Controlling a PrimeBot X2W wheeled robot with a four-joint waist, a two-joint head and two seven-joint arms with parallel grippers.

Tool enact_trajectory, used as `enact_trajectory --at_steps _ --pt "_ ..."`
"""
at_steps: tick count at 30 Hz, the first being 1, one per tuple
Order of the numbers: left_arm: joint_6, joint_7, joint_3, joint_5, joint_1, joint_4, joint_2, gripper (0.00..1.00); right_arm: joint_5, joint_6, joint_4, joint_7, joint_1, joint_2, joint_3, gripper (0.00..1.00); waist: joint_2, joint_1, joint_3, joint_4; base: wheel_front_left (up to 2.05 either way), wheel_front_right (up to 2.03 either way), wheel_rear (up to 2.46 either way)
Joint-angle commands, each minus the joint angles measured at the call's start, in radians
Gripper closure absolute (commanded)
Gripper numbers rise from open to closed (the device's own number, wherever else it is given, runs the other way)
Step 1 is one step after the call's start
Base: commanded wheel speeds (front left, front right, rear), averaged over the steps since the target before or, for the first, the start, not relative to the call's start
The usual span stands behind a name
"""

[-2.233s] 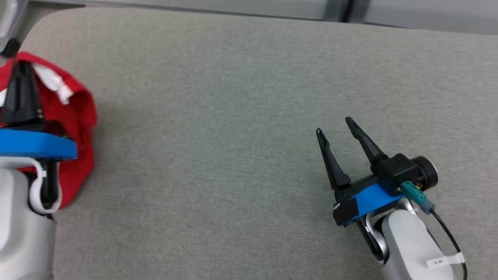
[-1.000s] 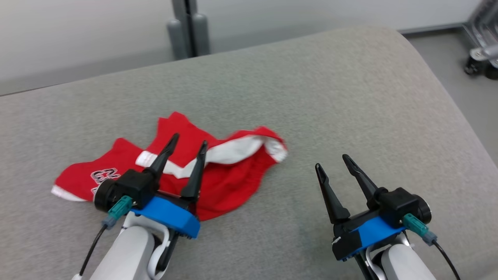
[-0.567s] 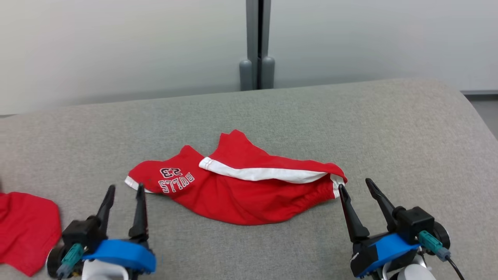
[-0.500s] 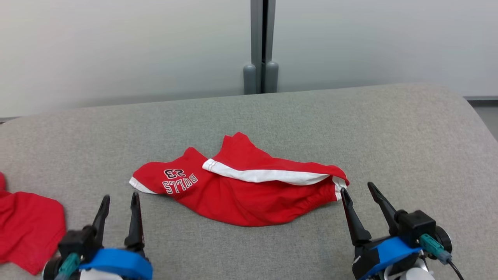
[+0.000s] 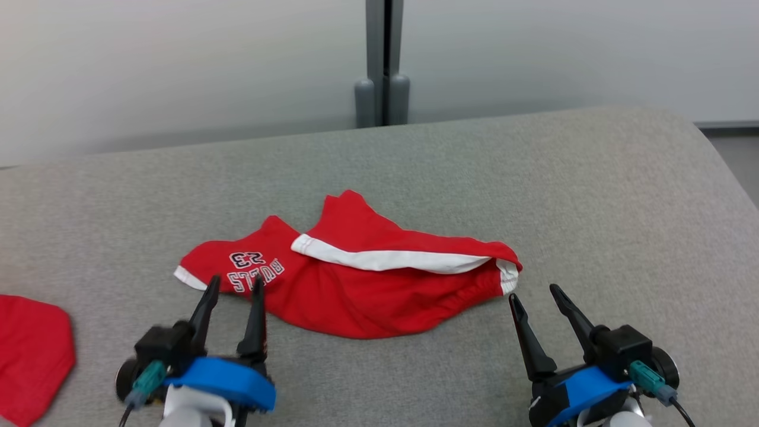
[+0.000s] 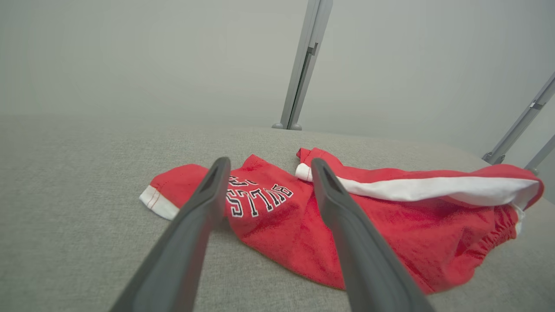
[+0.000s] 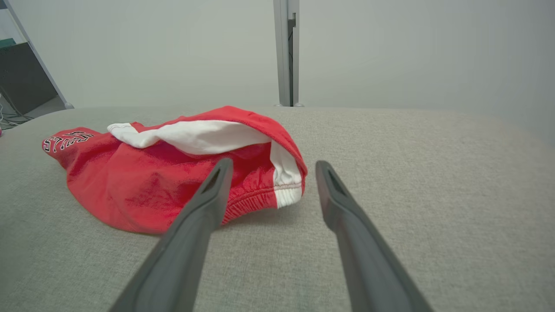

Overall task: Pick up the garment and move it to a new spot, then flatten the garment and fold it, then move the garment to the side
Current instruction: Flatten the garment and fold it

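Garment (image 5: 356, 290): red shorts, white trim, "BULLS 23" lettering; crumpled, lying mid-way across grey padded surface (image 5: 563, 178), held by nothing.
Left gripper (image 5: 235, 280): fingers spread wide, empty; tips at the near edge of the lettered leg, contact with the cloth cannot be told.
Right gripper (image 5: 533, 292): fingers spread wide, empty; just beside the waistband end, apart from it.
Second red cloth (image 5: 29, 350): flat at the surface's left edge, well apart from the shorts.
Grey post (image 5: 382, 59): upright behind the far edge.
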Motion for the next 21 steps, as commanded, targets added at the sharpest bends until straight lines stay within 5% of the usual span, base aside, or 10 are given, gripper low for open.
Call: enact_trajectory --at_steps 1,11,21 --pt "-0.001 -0.003 -0.046 -0.027 -0.056 0.01 0.02 0.0 0.0 0.0 -0.008 -0.004 -0.021 -0.004 0.008 0.0 0.0001 -0.0001 0.023 -0.014 0.0 0.0 0.0" --pt "-0.002 -0.003 -0.162 -0.128 -0.297 0.175 0.097 0.0 0.021 0.0 -0.037 -0.004 -0.057 -0.004 0.059 0.0 0.0001 -0.0001 0.138 -0.114 0.0 0.0 0.0" --pt "-0.001 -0.003 -0.236 -0.179 -0.372 0.314 0.118 0.0 0.027 0.0 -0.05 -0.004 -0.053 -0.004 0.062 0.0 0.0001 -0.0001 0.191 -0.139 0.0 0.0 0.0"
